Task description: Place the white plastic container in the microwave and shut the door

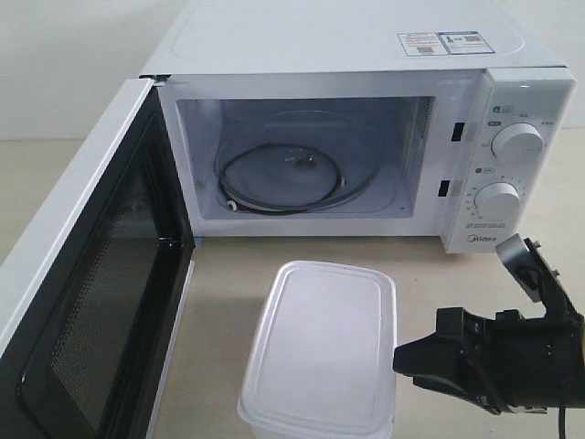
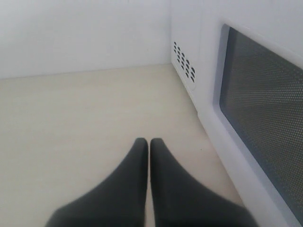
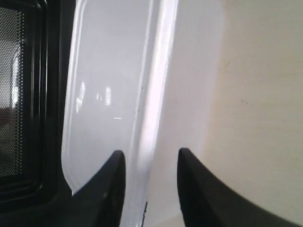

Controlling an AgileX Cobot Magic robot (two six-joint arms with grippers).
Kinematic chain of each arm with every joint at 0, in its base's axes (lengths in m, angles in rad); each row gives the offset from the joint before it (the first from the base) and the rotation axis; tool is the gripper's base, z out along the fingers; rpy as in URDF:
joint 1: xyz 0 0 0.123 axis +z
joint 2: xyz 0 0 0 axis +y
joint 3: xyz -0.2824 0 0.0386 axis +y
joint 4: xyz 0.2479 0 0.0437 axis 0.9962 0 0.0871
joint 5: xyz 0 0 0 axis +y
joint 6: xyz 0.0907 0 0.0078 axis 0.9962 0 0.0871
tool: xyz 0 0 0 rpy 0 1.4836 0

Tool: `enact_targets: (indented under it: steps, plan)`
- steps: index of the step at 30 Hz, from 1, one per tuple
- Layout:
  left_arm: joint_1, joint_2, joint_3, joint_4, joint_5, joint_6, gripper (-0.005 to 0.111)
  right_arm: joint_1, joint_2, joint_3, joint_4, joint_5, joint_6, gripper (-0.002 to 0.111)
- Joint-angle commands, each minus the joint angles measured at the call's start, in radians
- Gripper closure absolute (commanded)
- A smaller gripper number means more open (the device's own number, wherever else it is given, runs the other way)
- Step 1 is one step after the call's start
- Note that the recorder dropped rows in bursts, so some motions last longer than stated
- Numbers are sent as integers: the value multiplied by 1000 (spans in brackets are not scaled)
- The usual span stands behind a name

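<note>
Bench [image 1: 228,274]: matte cream, plain, with a white wall [image 1: 64,64] behind it.

Microwave [image 1: 347,46]: white, boxy, standing at the back of the bench. Two round dials [image 1: 516,142] on its right panel, stickers [image 1: 448,42] on top. A glass turntable [image 1: 297,174] on a ring lies inside the pale cavity.

Door [image 1: 91,302]: swung fully open to the left, showing its black inner face with fine mesh. The left wrist view shows its outer side (white frame, dark dotted window) and a patch of vent holes [image 2: 183,61] on the casing.

Container [image 1: 324,347]: translucent white plastic, rectangular with rounded corners, flat rimmed lid on. It sits on the bench in front of the open cavity, just right of the door's edge.

Right gripper [image 1: 402,358]: black, low at the container's right side. In the right wrist view its fingers [image 3: 116,179] are apart, one over the lid and one outside the wall, with the rim between them. I cannot tell whether they touch it.

Left gripper [image 2: 149,142]: dark tapered fingers pressed together, holding nothing, over bare bench beside the door's outer face.
</note>
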Motion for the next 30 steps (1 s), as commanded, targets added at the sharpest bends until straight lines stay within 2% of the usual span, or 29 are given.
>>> enact_targets:
  steps: [1, 4, 6, 30]
  plan:
    - [1, -2, 4, -8, -1, 2, 103, 62, 21, -2, 61, -7, 3, 73]
    - [1, -2, 4, -8, -1, 2, 103, 144, 34, -2, 177, 2, -81, 73]
    - [1, -2, 4, -8, -1, 2, 103, 162, 34, -2, 237, 17, -123, 73]
    - [1, -2, 4, -8, -1, 2, 103, 160, 34, -2, 227, 56, -77, 73]
